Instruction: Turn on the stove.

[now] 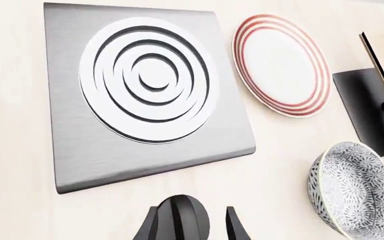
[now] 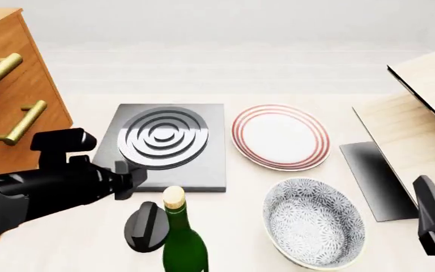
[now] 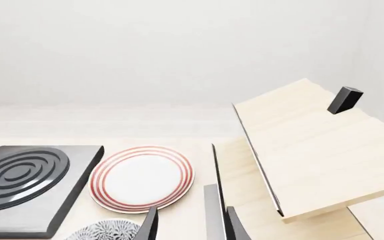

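Left wrist: left gripper (image 1: 202,225) jaws spread, knob (image 1: 182,217) between them, ridge upright, not yet pinched. Stove (image 1: 138,95) slab just beyond. Best move, I judge: close squarely on the ridge, then twist without dragging.

Front: knob (image 2: 146,226) sits near the counter (image 2: 225,238) front, just beside the green bottle (image 2: 181,241); little room on that side, so keep the wrist turn tight. Patterned bowl (image 2: 314,221) and red-ringed plate (image 2: 280,136) well apart.

Right wrist: right gripper (image 3: 190,225) jaws spread, holding nothing, parked by the raised wooden board (image 3: 312,145), clear of the stove.
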Available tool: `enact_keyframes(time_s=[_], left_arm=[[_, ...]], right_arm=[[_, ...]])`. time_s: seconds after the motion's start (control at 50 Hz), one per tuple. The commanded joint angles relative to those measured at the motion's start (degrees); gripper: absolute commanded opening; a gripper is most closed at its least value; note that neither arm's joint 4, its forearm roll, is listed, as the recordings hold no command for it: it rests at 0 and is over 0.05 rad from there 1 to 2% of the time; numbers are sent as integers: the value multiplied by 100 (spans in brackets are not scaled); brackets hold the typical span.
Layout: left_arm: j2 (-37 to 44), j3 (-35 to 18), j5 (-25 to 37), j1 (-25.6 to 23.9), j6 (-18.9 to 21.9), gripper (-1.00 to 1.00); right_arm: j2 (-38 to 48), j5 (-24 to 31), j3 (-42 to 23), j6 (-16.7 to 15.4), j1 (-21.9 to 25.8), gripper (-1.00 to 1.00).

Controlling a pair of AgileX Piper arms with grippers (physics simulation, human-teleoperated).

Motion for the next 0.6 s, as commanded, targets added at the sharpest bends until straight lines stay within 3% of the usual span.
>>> enact_keyframes(time_s=[0.02,0.6], left_arm=[[200,77,-195,93,-22,100],[881,572,-1157,65,-363,100]], right_arm=[[1,0,0,0,1,100],[-1,0,0,0,0,100]])
